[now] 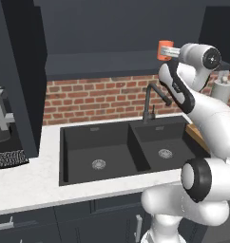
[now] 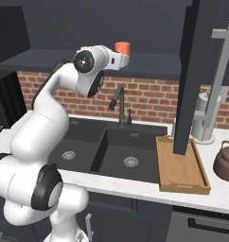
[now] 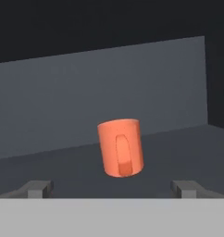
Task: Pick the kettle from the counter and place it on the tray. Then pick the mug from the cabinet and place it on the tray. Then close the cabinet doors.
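Hand [image 3: 112, 187] is hanging wide open facing the mug [image 3: 121, 147]; kettle [image 2: 227, 160] is sitting beside the tray [image 2: 181, 185], so it's risking skipping a step.

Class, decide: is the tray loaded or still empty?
Empty. The wooden tray holds nothing; the kettle sits beside it on the counter.

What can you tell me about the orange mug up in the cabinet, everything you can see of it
The mug is a small, plain orange-red cylinder with a matte look and a handle facing the hand camera. It stands on the dark shelf inside the open upper cabinet, above the sink. In the hand view it appears slightly tilted, which may be the camera's roll. The open gripper faces it; nothing is gripping it.
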{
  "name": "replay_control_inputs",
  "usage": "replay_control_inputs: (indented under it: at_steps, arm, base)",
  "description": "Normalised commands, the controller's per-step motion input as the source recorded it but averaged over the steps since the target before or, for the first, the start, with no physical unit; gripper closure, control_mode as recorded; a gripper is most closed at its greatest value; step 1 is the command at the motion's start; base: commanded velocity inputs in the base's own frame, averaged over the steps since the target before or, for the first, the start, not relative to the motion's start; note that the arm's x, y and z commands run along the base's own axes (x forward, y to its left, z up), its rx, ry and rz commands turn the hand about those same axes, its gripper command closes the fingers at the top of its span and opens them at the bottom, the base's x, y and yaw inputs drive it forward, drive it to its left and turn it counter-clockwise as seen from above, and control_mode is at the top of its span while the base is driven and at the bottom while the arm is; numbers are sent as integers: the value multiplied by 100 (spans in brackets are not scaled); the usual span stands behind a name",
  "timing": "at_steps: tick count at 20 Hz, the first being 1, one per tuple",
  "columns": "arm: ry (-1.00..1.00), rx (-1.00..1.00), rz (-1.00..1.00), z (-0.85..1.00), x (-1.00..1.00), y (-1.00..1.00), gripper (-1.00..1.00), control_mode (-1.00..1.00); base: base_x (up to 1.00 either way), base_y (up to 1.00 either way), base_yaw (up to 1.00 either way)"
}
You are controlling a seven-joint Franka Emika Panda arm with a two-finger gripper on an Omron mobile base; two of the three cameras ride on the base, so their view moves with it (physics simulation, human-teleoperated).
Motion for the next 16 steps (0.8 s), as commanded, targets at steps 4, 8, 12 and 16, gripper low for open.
replay_control_inputs:
  at_steps: [4,8,12,16]
  arm:
    - [9,0,0,0,33,-1,-100,-100]
    - [13,0,0,0,31,0,-100,-100]
    - [9,0,2,0,30,-2,-100,-100]
    - [2,0,3,0,28,-8,-100,-100]
  base:
    - [0,0,0]
    - [0,0,0]
    - [0,0,0]
    - [0,0,0]
